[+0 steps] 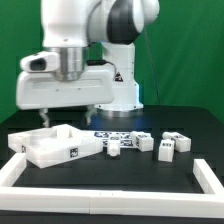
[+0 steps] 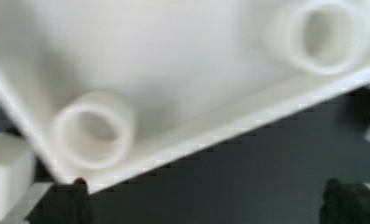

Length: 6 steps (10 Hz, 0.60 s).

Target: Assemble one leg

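A white square tabletop (image 1: 52, 146) lies at the exterior view's left. My gripper (image 1: 63, 118) hangs just above it. In the wrist view the tabletop (image 2: 182, 70) fills most of the picture, with two round screw holes (image 2: 93, 132) showing. One corner of it points toward the gap between my fingers. My gripper (image 2: 208, 205) is open and holds nothing; the dark fingertips (image 2: 66, 203) stand wide apart over the dark table. Several white legs (image 1: 165, 148) lie to the exterior view's right of the tabletop.
The marker board (image 1: 115, 133) lies behind the legs. A white frame (image 1: 100, 205) runs along the table's front and sides. A small white part (image 2: 1, 165) shows beside the tabletop in the wrist view.
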{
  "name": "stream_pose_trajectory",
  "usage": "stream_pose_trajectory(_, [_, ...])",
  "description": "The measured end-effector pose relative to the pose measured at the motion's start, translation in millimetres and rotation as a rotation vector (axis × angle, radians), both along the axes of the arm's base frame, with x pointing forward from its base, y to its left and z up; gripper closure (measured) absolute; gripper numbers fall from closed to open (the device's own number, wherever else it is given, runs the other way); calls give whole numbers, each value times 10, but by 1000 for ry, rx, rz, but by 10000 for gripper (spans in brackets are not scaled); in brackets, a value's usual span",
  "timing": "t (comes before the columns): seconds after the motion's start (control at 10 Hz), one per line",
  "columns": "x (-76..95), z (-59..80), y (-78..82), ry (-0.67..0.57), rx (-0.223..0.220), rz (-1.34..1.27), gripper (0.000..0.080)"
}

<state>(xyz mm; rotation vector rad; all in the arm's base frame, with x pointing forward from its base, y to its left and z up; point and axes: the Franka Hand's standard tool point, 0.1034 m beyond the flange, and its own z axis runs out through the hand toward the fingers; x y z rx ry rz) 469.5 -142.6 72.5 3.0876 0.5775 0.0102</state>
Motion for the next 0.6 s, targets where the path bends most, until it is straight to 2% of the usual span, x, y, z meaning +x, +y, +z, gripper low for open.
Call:
stream_pose_trajectory(0.2, [19,-58,-332,-24,-15,61,151])
stream_pose_trajectory(0.5, [8,-70,-316,-19,-14,49,151])
stream_pose_trajectory(0.6, [-13,-93,-355,-17,-18,89,151])
